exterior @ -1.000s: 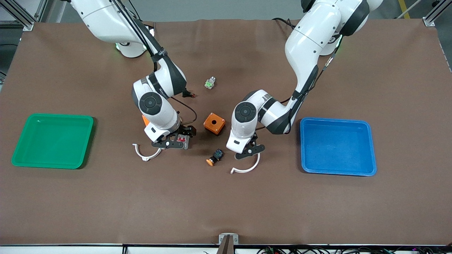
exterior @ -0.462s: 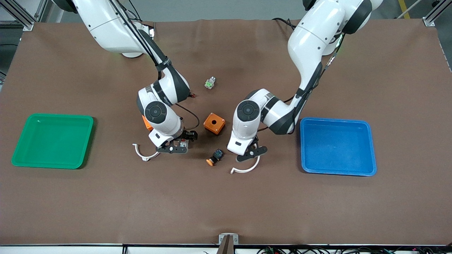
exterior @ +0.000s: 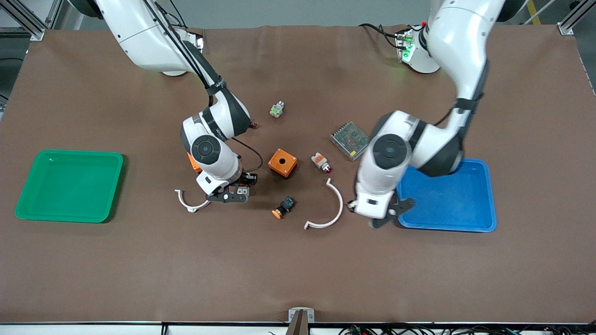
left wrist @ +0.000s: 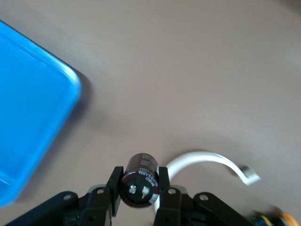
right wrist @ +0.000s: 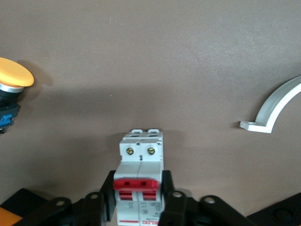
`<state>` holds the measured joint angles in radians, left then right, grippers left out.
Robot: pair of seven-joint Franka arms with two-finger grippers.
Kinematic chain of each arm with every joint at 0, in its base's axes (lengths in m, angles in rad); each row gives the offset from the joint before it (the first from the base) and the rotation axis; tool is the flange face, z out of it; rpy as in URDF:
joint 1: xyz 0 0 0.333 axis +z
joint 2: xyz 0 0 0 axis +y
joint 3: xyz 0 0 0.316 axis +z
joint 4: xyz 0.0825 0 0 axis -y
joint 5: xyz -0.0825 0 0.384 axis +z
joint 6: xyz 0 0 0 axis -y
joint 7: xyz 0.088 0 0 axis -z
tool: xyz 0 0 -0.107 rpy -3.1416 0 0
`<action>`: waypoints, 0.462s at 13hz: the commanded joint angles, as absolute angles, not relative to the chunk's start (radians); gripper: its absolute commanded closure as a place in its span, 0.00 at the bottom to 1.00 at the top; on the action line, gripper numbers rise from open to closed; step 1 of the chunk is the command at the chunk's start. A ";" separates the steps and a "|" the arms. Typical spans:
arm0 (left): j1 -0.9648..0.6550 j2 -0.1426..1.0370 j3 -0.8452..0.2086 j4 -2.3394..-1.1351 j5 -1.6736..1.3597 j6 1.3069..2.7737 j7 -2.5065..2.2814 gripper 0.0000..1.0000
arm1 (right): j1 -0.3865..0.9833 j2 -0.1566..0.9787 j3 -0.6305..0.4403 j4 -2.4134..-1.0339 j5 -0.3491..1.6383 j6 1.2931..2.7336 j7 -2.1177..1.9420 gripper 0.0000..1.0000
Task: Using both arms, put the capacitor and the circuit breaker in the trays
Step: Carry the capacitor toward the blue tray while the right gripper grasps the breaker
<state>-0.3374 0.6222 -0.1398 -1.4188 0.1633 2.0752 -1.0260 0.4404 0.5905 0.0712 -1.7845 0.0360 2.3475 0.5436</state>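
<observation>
Capacitor (left wrist: 140,176) in L claw (left wrist: 139,188), breaker (right wrist: 140,181) in R claw (right wrist: 139,197).

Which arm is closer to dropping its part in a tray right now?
Left. Its gripper, shut on the capacitor, hangs at the blue tray's edge. The right gripper holds the circuit breaker mid-table, well away from the green tray.

The brown table (exterior: 298,270) is occupied by a green tray (exterior: 70,185), a blue tray (exterior: 447,204), an orange box (exterior: 282,163), two white curved clips (exterior: 328,211), an orange-capped button (exterior: 283,207) and a metal mesh box (exterior: 350,140).
</observation>
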 commanded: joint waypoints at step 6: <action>0.047 0.535 -0.207 -1.651 0.156 2.094 -0.605 1.00 | 0.377 0.585 0.083 -1.697 0.017 2.257 0.545 0.96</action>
